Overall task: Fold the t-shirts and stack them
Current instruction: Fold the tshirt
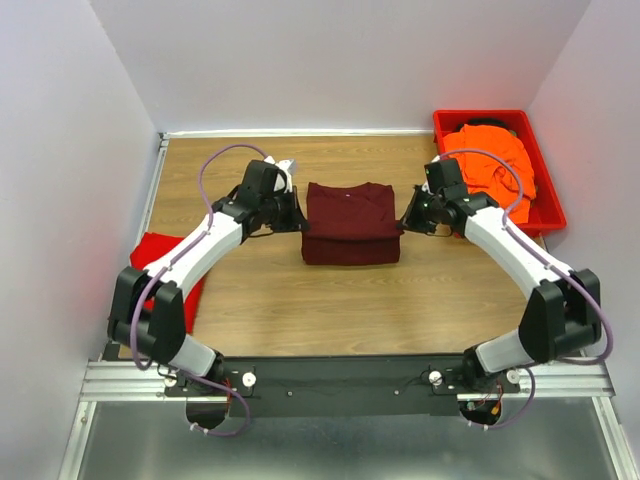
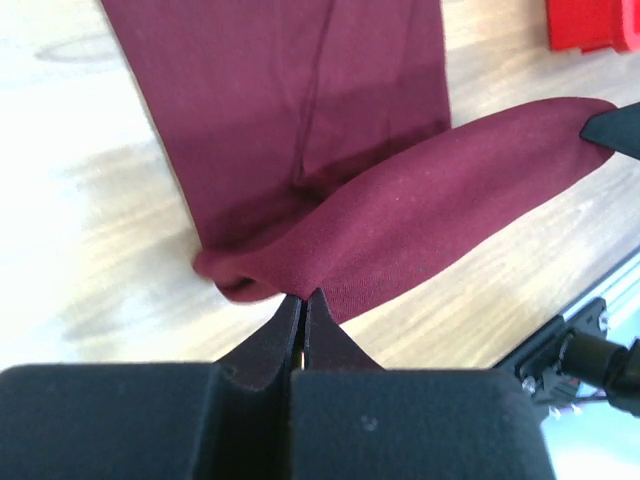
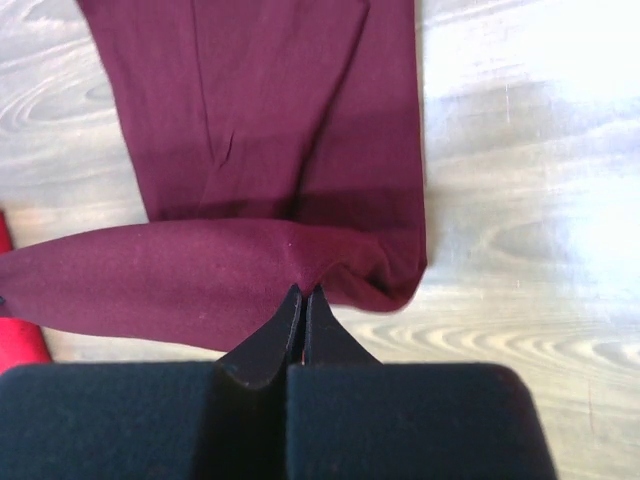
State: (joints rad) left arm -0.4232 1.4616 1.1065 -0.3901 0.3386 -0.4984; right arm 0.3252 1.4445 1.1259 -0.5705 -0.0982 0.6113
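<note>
You're looking into a robot lab's test cell: white panel walls (image 1: 60,120) box in a wood-grain tabletop (image 1: 330,310), and the cabled left arm (image 1: 195,255) and right arm (image 1: 510,245) are bolted to an aluminium rail (image 1: 560,380) at its near edge.

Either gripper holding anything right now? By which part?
Both hold the maroon t-shirt. The left gripper is shut on the folded-over layer at the shirt's left side edge, and the right gripper on the same fold at the right side edge.

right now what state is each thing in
maroon t-shirt: partly folded on the table, a fold lifted between the grippers
left gripper: shut on maroon t-shirt
right gripper: shut on maroon t-shirt
orange t-shirt: bunched in the red bin
red t-shirt: lying at the table's left edge
</note>
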